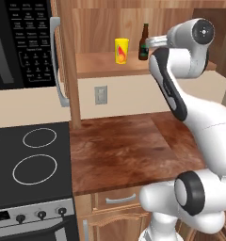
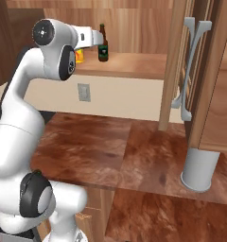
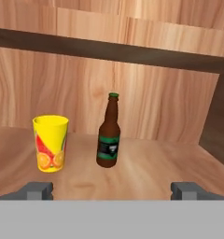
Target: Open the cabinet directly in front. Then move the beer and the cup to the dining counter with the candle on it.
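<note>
The cabinet (image 1: 110,66) stands open, its doors swung wide. On its lower shelf (image 3: 146,168) the beer (image 3: 109,133) stands upright just beside the cup (image 3: 50,143), the two apart. The hand (image 3: 112,190) hovers level with the shelf, facing the bottle, its fingertips (image 3: 37,190) spread wide and holding nothing. Below lies the reddish-brown desk (image 1: 129,150) beside the black stove (image 1: 30,160).
</note>
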